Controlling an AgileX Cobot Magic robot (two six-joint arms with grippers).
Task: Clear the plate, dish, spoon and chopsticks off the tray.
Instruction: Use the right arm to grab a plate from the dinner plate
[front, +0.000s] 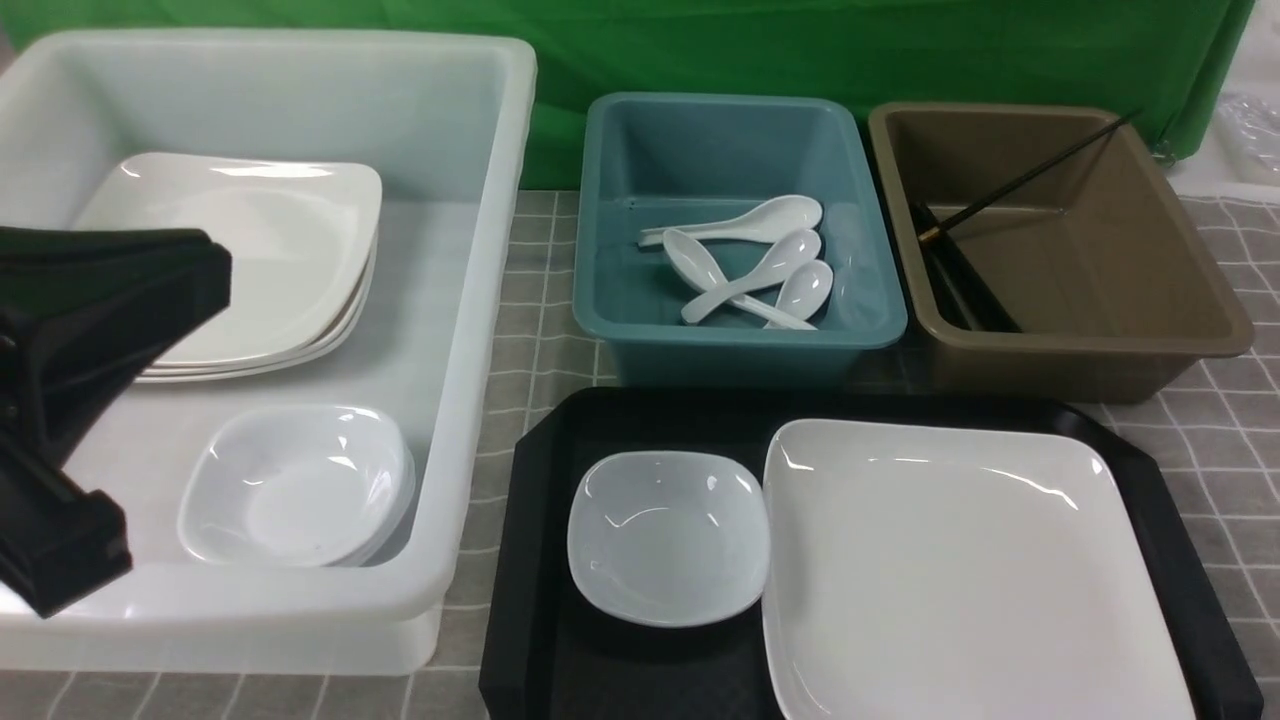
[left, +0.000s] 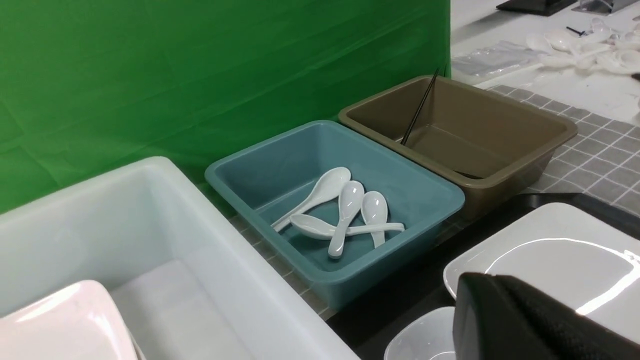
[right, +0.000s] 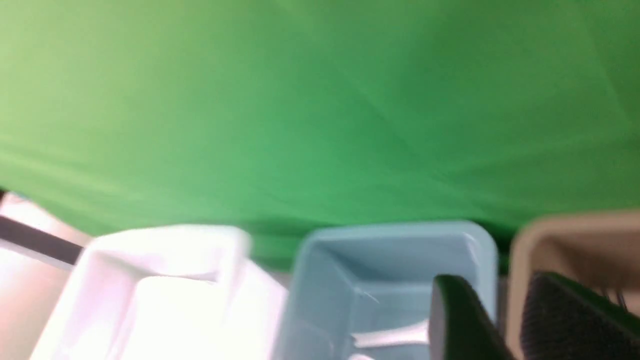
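The black tray (front: 540, 600) lies at the front centre. On it the small dish (front: 668, 535) sits left of the large plate (front: 960, 570), almost touching it. Both show in the left wrist view, the dish (left: 425, 335) and the plate (left: 550, 255). Several white spoons (front: 745, 262) lie in the teal tub (front: 600, 300). Black chopsticks (front: 1030, 178) lean and lie in the brown tub (front: 1200, 300). No spoon or chopsticks show on the tray. My left gripper (front: 160, 415) hangs shut and empty over the white tub, left of the tray. My right gripper (right: 495, 285) is open, empty and outside the front view.
A big white tub (front: 470, 400) on the left holds stacked plates (front: 270, 260) and stacked small dishes (front: 300, 485). The teal and brown tubs stand side by side behind the tray. A green curtain (front: 800, 50) backs a grey checked cloth (front: 530, 330).
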